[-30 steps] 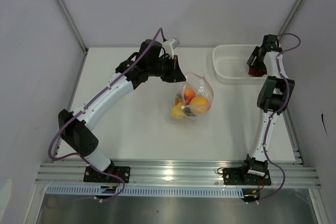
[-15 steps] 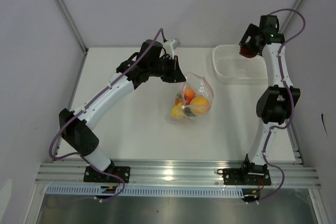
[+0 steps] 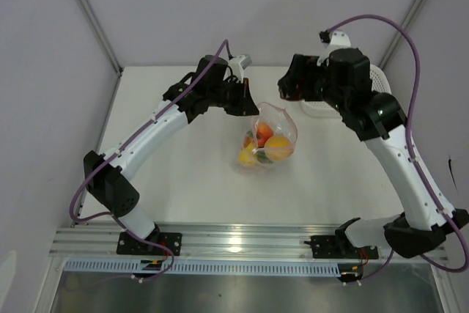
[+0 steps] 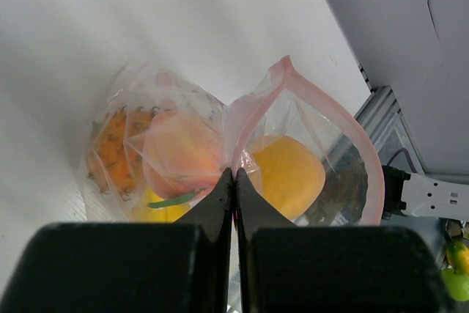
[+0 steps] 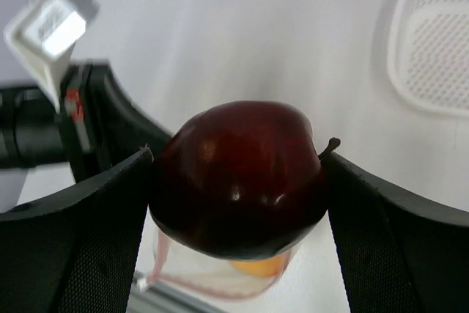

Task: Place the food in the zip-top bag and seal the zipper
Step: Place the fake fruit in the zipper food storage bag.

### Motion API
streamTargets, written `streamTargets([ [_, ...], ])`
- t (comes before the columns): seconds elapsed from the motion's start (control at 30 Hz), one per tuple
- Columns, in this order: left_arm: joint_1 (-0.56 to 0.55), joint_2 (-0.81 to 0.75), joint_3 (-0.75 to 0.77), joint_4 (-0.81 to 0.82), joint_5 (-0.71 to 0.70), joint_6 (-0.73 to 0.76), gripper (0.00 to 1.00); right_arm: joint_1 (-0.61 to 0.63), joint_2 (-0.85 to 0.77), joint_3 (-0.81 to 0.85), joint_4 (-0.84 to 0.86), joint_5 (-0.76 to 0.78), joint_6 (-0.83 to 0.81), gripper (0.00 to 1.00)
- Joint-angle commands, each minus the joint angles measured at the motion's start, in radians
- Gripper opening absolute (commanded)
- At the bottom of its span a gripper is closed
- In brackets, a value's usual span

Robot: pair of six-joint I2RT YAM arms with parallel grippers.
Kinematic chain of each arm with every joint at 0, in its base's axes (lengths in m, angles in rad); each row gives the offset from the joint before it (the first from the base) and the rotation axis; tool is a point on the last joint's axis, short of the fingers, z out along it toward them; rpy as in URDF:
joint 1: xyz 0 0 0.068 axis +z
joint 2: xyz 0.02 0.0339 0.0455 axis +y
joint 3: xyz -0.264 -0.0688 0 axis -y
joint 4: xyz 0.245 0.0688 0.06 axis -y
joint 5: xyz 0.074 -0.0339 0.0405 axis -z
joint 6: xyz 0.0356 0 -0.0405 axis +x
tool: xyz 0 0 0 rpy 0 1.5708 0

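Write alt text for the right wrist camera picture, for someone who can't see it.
A dark red apple fills the centre, clamped between the right gripper's black fingers. Just below it shows the mouth of a clear bag with an orange fruit inside. A white mesh basket sits on the table at top right.

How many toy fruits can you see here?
7: a dark red apple in the right hand; four in the clear bag: pineapple, peach, lemon, round yellow fruit; a yellow-green and a green one off the table. Others may be hidden.
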Motion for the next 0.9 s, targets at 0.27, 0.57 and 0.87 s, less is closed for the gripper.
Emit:
streamTargets([
  [0.27,0.009,-0.012,0.043,0.015,0.015,-0.008,0.01,0.168,-0.14,-0.277,-0.01,-0.001,0.021,0.36],
  [0.57,0.009,-0.026,0.037,0.009,0.003,-0.002,0.01,0.195,-0.079,-0.292,0.019,-0.079,0.018,0.75],
  [0.87,0.008,-0.03,0.037,0.016,0.012,-0.002,0.0,0.202,-0.082,-0.291,0.01,-0.035,0.008,0.99],
])
